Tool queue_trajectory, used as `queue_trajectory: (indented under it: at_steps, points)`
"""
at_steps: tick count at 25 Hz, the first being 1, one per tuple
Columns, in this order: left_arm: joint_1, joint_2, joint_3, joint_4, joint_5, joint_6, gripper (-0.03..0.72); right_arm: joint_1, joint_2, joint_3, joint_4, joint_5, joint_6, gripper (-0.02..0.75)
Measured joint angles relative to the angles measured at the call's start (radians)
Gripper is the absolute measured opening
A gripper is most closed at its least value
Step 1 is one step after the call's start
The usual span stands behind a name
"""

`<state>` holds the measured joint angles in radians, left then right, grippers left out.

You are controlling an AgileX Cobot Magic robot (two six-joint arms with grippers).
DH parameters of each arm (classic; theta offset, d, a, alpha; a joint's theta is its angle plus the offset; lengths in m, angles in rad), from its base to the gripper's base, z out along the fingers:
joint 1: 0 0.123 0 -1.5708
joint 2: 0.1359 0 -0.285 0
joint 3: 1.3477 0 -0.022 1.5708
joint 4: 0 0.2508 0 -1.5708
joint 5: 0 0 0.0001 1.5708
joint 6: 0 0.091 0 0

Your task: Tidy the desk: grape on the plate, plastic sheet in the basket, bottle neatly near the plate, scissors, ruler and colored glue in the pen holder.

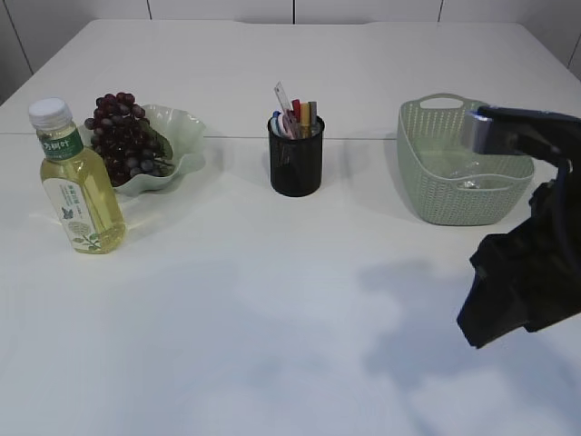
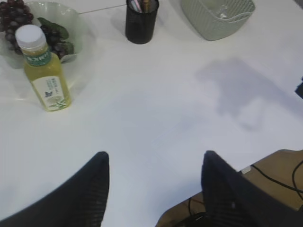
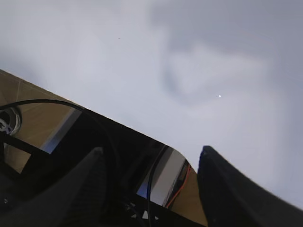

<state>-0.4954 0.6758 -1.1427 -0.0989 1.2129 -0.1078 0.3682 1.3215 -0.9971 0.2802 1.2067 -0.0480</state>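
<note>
1. On the white table [image 1: 272,300], the pale green scalloped plate [image 1: 186,136] sits far left, holding the dark grape bunch [image 1: 123,136].
2. The yellow-filled plastic bottle [image 1: 80,186] stands upright just before the plate, at its left.
3. The black cylindrical pen holder [image 1: 296,156] stands mid-table, with scissors, ruler and glue sticks inside.
4. The green woven plastic basket [image 1: 445,195] sits right, a clear plastic sheet [image 1: 467,174] inside.
5. My right arm [image 1: 526,272] hangs before the basket.
</note>
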Motion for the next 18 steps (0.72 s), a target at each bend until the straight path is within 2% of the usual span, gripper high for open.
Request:
queue_trajectory:
  at_steps: [7, 11, 18]
  points:
    - [0.000, -0.216, 0.256, -0.106, -0.112, 0.081, 0.454, 0.060, -0.283, 0.134, 0.032, -0.225, -0.045, 0.483]
    - [0.000, -0.304, 0.341, -0.117, -0.116, 0.114, 0.454, 0.071, -0.523, 0.208, 0.006, -0.246, -0.078, 0.483]
    - [0.000, -0.392, 0.409, -0.116, -0.104, 0.166, 0.448, 0.071, -0.976, 0.297, -0.092, -0.207, -0.109, 0.483]
